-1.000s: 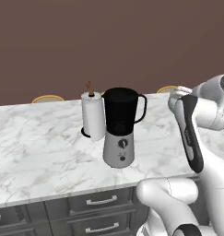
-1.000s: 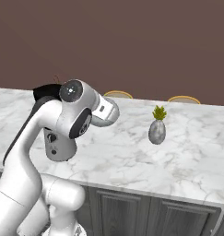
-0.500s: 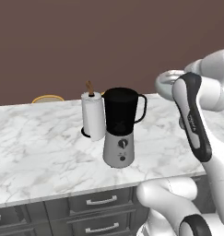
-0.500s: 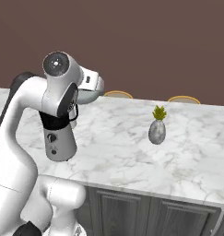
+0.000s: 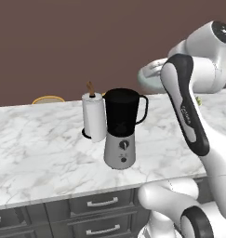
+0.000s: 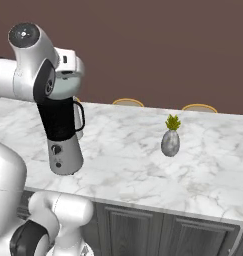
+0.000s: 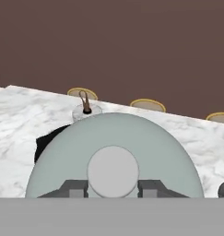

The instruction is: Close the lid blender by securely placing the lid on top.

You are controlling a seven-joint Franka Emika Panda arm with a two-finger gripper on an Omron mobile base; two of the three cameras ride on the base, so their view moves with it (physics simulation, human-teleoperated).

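**Ana:** Hand view has the lid right in front of the camera, and the pincer is pinched on its round centre knob, fingers held well apart by it. Where's the blender?

**Ben:** Left base view puts the blender on the counter, jar mouth uncovered, with the paper towel roll just beside it. The lid hangs up high, off to the jar's handle side.

**Ana:** So what's the risk?

**Ben:** I'd say misalignment. If it comes down off-centre or tilted, one edge could catch the rim and sit crooked. A low sideways approach might clip the handle or knock the roll.
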